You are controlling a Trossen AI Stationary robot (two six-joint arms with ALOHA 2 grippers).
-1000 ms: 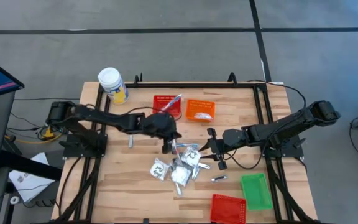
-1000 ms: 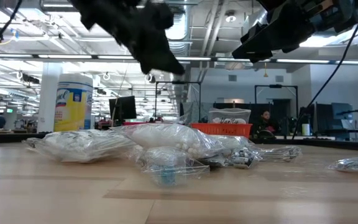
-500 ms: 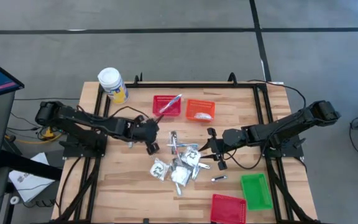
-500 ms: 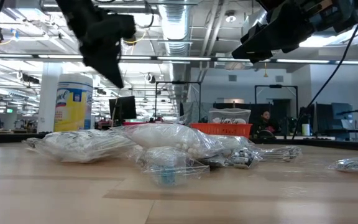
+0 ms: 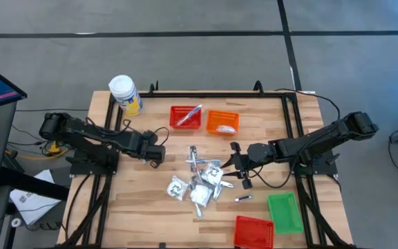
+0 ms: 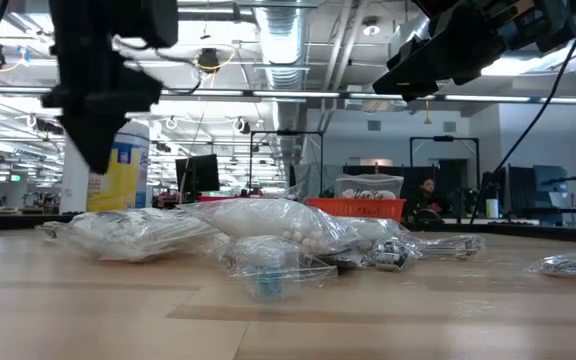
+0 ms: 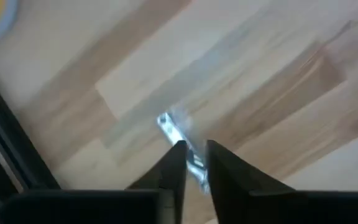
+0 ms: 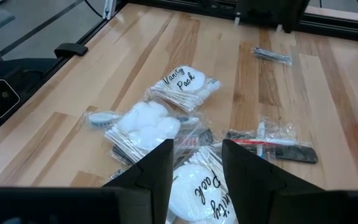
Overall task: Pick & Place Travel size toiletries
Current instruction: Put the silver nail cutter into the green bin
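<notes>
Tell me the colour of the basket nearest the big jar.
Red. The basket beside the orange one shows best in the high view.

Two clear-wrapped packets (image 8: 187,81) and (image 8: 197,186) each read "Vanity Pack" in black script.

Packets (image 5: 200,184) piled mid-table btwn both arms, two baskets (image 5: 186,117) behind, two more front-right.

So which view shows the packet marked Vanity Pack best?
The right wrist view: the Vanity Pack packet lies in plain sight and its lettering reads clearly. The high view shows the packet pile only as small white shapes. The low view sees the heap side-on, no lettering. The left wrist view shows none of it.
</notes>
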